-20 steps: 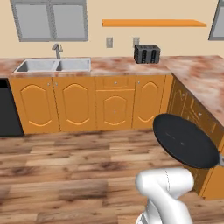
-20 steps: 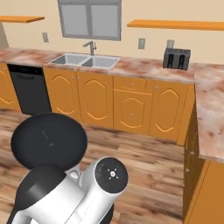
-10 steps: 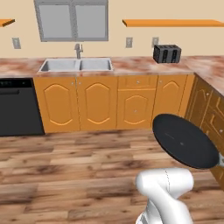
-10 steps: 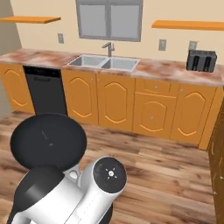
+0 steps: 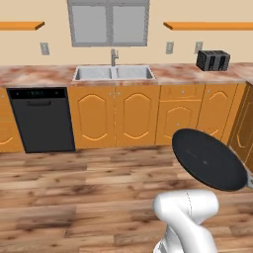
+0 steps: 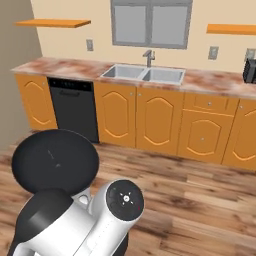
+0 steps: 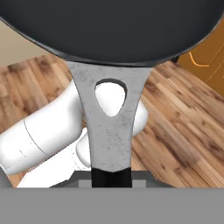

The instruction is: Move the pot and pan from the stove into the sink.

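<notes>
While base views show the pan [image 5: 209,159] facing the sink [image 5: 113,73], the gripper [image 7: 111,175] clamps its handle.

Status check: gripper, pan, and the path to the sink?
Gripper shut on pan by its handle. Pan carried above the floor, short of the sink. Nothing on the floor between.

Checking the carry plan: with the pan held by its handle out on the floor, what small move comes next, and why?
Probably drive the base nearer the sink: the gripper grips the pan by its handle, and wood floor separates it from the counter.
</notes>
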